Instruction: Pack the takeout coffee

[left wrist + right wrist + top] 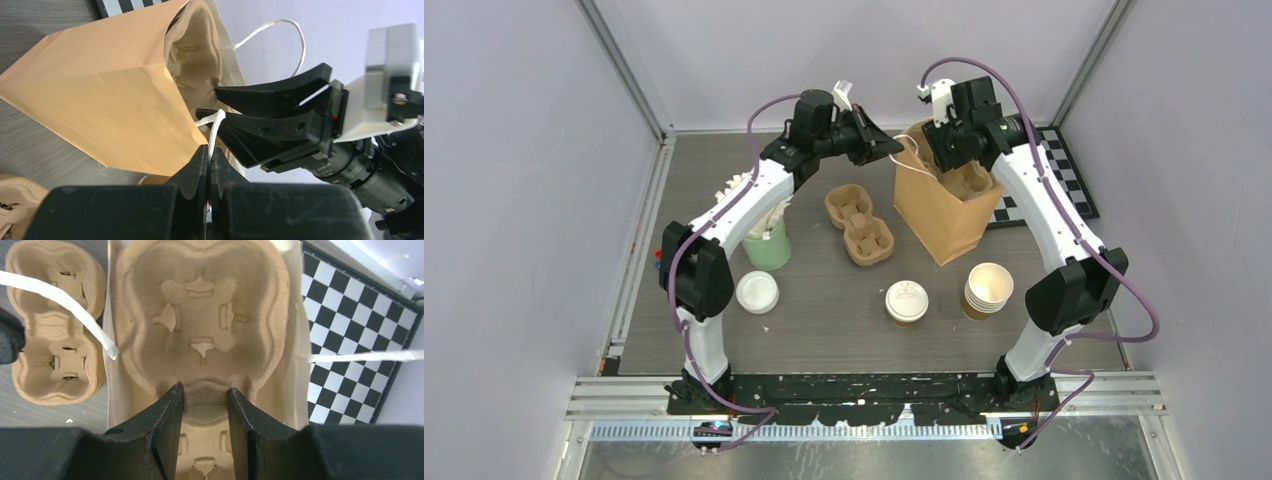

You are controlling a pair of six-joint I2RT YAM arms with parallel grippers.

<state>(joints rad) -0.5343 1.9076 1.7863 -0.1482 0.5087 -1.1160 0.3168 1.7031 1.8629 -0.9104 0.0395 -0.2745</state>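
Observation:
The takeout coffee (907, 302), a small brown cup under a white lid, stands alone on the table's near middle, far from both grippers. At the back, the brown paper bag (939, 215) stands open. My left gripper (892, 150) is shut on the bag's white string handle (215, 127) and holds it taut beside the bag's mouth (192, 60). My right gripper (205, 390) is shut on the narrow middle of a pulp cup carrier (200, 315), which sits in the bag's open top (972, 180).
A second pulp carrier (859, 225) lies left of the bag. A stack of lidless brown cups (987, 290) stands right of the coffee. A loose white lid (757, 292) and a green cup of stirrers (767, 245) sit at the left. A checkerboard (1064, 180) lies right of the bag.

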